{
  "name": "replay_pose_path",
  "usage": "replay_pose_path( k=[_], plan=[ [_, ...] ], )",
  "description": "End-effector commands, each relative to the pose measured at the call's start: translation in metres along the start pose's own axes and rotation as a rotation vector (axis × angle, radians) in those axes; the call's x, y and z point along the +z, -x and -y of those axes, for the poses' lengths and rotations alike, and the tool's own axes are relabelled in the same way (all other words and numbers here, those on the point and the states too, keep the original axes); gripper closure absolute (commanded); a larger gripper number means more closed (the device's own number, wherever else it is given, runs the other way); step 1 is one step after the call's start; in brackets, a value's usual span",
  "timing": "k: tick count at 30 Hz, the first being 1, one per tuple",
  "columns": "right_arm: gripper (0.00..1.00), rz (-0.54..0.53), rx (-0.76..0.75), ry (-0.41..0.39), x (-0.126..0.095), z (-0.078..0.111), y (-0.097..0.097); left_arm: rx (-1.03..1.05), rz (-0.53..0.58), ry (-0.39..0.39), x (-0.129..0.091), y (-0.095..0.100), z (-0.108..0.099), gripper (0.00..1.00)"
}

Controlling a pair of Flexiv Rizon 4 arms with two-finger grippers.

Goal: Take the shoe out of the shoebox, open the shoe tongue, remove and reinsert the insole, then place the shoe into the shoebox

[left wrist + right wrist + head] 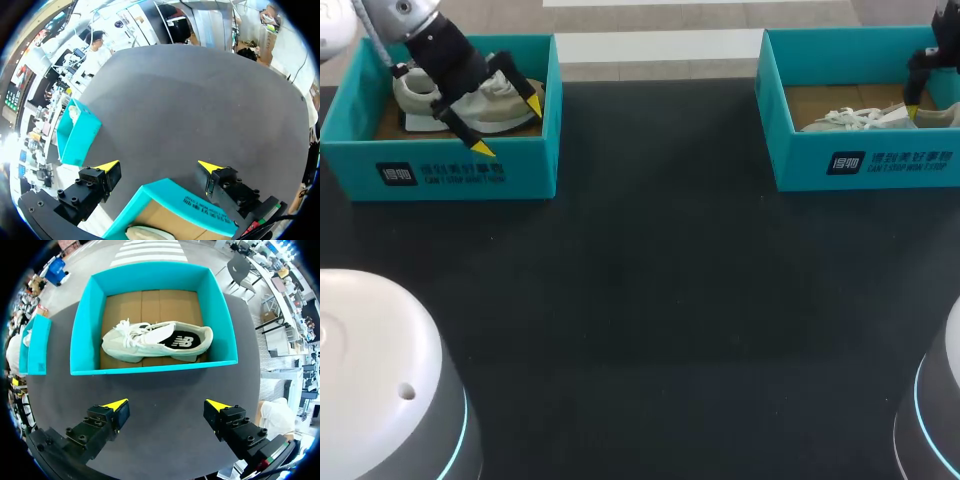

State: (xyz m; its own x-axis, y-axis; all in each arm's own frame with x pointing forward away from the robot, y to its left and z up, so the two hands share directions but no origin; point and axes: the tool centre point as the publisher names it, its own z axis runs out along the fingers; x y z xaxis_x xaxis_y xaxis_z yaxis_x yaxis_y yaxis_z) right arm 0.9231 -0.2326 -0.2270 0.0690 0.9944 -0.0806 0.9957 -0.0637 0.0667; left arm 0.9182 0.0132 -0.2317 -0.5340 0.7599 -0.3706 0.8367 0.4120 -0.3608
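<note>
Two teal shoeboxes stand at the back of the black table. The left shoebox (pixel 450 165) holds a pale shoe (pixel 490 100); my left gripper (pixel 508 127) hangs open just over it and its front wall. In the left wrist view the left gripper (pixel 159 166) straddles a corner of that box (pixel 175 197), with a bit of the shoe (pixel 145 233) below. The right shoebox (pixel 880 160) holds a white laced shoe (pixel 860 118) sitting upright. My right gripper (pixel 917 100) is above it, open. In the right wrist view the right gripper (pixel 167 407) is empty, with the shoe (pixel 155 341) ahead inside the box (pixel 150 367).
A wide stretch of black tabletop (pixel 650 300) lies between and in front of the two boxes. The bases of my two arms (pixel 380 380) rise at the near corners. The left box (pixel 37 345) shows off to the side in the right wrist view.
</note>
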Motion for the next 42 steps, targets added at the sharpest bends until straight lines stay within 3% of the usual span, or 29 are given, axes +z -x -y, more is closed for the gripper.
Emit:
replay_pose_path(
  k=[1,6,13,17,35,42],
  plan=[
    [0.0,0.0,0.001,0.0,0.0,0.0,0.0,0.108,-0.021,0.073,-0.004,-0.002,-0.004,0.0],
    [0.0,0.0,0.001,0.0,0.0,0.0,0.0,0.311,-0.032,0.211,-0.013,-0.002,-0.037,0.0],
    [0.0,0.0,0.001,0.0,0.0,0.0,0.0,0.454,-0.099,0.276,-0.037,0.007,-0.077,0.0],
    [0.0,0.0,0.001,0.0,0.0,0.0,0.0,0.478,-0.212,0.32,-0.056,0.011,-0.111,0.0],
    [0.0,0.0,0.001,0.0,0.0,0.0,0.0,0.478,-0.212,0.32,-0.056,0.011,-0.111,0.0],
    [0.0,0.0,0.001,0.0,0.0,0.0,0.0,0.482,-0.264,0.442,-0.064,0.004,-0.156,0.0]
  ],
)
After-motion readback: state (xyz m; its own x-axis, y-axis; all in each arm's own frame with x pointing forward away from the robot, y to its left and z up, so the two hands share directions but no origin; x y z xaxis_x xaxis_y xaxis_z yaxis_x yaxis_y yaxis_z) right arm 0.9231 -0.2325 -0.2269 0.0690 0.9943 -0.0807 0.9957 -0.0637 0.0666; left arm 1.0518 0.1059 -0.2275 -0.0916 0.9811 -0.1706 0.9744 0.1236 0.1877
